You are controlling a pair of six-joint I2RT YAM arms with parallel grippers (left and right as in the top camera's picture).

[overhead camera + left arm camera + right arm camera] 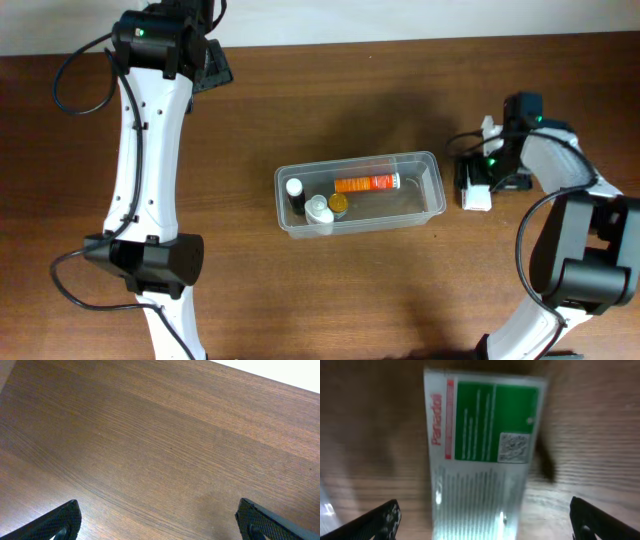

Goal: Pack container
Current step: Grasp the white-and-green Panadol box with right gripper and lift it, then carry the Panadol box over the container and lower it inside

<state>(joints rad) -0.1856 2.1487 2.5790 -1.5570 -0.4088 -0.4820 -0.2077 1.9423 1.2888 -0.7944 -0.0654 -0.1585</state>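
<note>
You see the container (437,192), a clear shallow tub, lying on the brown wooden table (165,435) near the middle of the overhead view. Inside it, an orange-labelled tube (367,183) lies on its side along the far wall. At the container's left end stand a dark bottle with a white cap (295,188), a white bottle (319,211) and a small amber-topped item (339,203). Just right of the container, apart from its end wall, your right gripper (482,522) hangs over a white and green Panadol box (485,455). Its fingers are spread wide with a gap to the box on each side, grasping nothing; that view is blurred. Well away to the container's far left, your left gripper (160,520) is released too, its fingers wide apart above bare wood.
</note>
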